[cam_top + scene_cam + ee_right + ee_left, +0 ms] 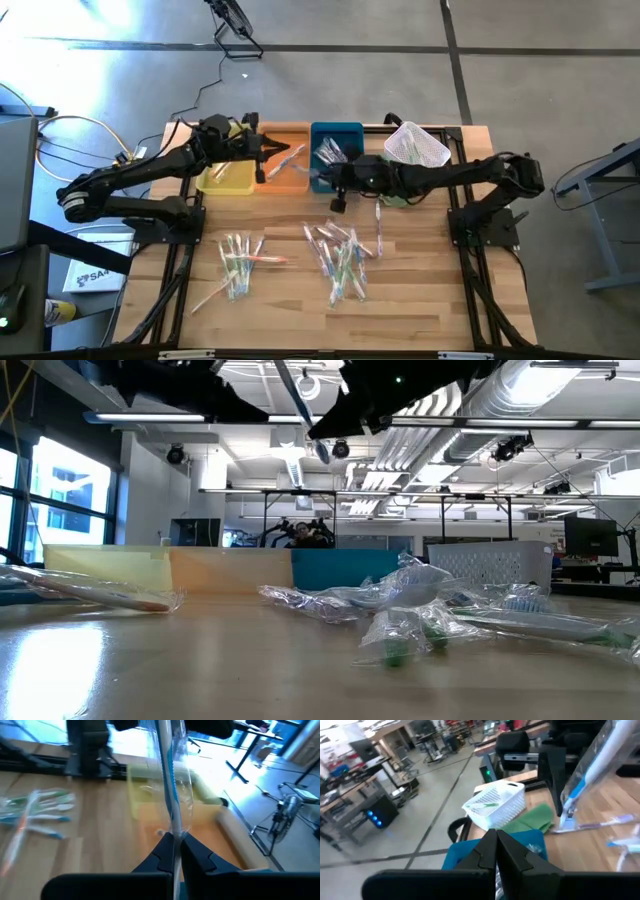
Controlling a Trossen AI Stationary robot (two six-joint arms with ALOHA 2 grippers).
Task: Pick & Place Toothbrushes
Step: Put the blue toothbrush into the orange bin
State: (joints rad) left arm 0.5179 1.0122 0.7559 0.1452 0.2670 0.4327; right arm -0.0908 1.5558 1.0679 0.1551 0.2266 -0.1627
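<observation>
Blue-striped toothbrush was held clenched by right end effector near blue tray; passing it to left end effector judged next. Left end effector was closed empty above the orange tray.

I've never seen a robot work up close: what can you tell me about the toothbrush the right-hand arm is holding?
The held toothbrush is a thin white stick with blue accents, sealed in a clear, crinkly wrapper. The right gripper pinches its lower end, so it stands out beyond the fingers, in the air over the orange tray. Only the fingers touch it.
</observation>
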